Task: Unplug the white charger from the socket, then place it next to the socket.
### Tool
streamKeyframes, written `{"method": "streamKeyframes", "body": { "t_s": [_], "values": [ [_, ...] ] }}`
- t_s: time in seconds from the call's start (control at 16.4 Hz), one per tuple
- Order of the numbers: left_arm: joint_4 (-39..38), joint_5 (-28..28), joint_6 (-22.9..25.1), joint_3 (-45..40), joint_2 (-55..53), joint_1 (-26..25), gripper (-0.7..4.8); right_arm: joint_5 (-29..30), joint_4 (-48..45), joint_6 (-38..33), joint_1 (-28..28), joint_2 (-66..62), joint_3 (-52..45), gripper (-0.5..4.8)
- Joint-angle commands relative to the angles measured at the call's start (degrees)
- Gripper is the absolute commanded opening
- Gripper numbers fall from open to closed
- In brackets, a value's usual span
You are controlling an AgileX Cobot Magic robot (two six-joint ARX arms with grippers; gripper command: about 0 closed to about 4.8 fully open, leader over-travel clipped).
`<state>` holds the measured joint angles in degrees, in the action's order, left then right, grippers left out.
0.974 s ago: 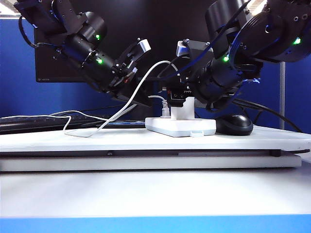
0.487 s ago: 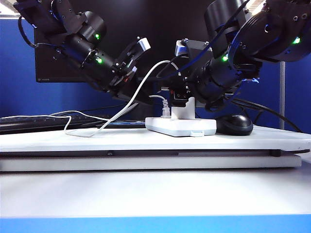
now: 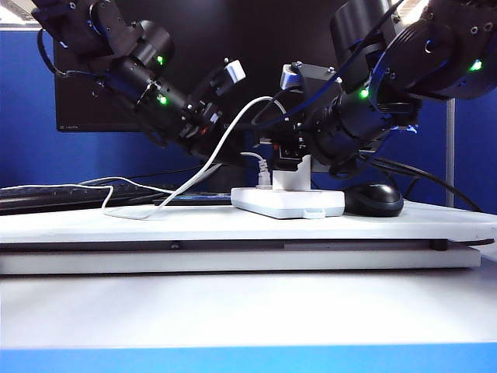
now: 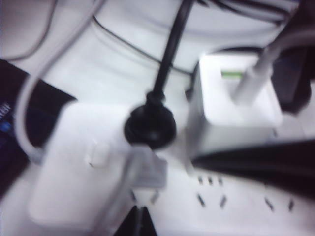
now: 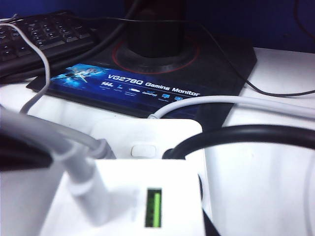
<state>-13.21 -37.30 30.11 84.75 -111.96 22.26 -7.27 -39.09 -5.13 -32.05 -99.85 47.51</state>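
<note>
The white charger (image 3: 292,177) stands upright, plugged into the socket (image 3: 287,203), a flat white power strip. Its thin white cable (image 3: 225,140) arcs up and off to the left. My right gripper (image 3: 289,159) comes in from the right and is shut on the charger's sides. In the left wrist view the dark fingers (image 4: 256,162) flank the charger (image 4: 236,113). In the right wrist view the charger (image 5: 147,196) fills the near field. My left gripper (image 4: 140,223) is shut, its tip close over the socket (image 4: 236,206) at the end left of the charger; I cannot tell if it touches.
A black round plug (image 4: 150,125) and a small white-grey plug (image 4: 145,172) also sit in the strip. A black mouse (image 3: 374,199) lies just right of it. A keyboard (image 3: 46,198) lies at the far left. The monitor's base (image 5: 157,49) stands behind.
The right gripper's jaws closed in on the charger and then held still. The left arm's wrist rolled a little and shifted slightly. The charger stays plugged in.
</note>
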Motion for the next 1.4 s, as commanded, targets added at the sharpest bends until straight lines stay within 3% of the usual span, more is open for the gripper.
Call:
{"method": "streamKeyframes", "body": {
  "t_s": [0.06, 0.18, 0.37, 0.55, 0.79, 1.1, 1.4],
  "values": [
    [-1.1, -0.2, 1.6, 0.4, 0.0, 0.1, -0.05, 2.3, -0.6, -0.4, -0.3, 0.2, 0.1, -0.01],
    [-1.0, -0.2, 2.1, 0.5, -0.5, 0.1, -0.05, 3.5, -0.6, -0.3, -0.3, 0.2, 0.1, -0.01],
    [-1.8, -0.2, 6.6, 0.5, -0.8, 0.1, -0.06, 6.8, -0.5, -0.2, -0.3, 0.2, 0.1, -0.01],
    [-2.7, 0.2, 15.6, 0.5, -0.9, 0.1, -0.05, 7.5, -0.5, 0.7, -0.3, 0.2, 0.1, -0.01],
    [-2.3, -0.1, 23.1, 0.5, -1.2, 0.1, -0.05, 7.5, -0.5, 0.7, -0.3, 0.2, 0.1, -0.01],
    [0.3, -0.3, 23.0, 0.5, -2.8, 0.1, -0.05, 10.5, -0.5, 0.7, -0.3, 0.2, 0.1, -0.01],
    [3.2, -0.4, 19.8, 0.5, -3.9, 0.1, -0.05, 10.4, -0.2, 0.7, -0.3, 0.2, 0.1, -0.01]
  ]
}}
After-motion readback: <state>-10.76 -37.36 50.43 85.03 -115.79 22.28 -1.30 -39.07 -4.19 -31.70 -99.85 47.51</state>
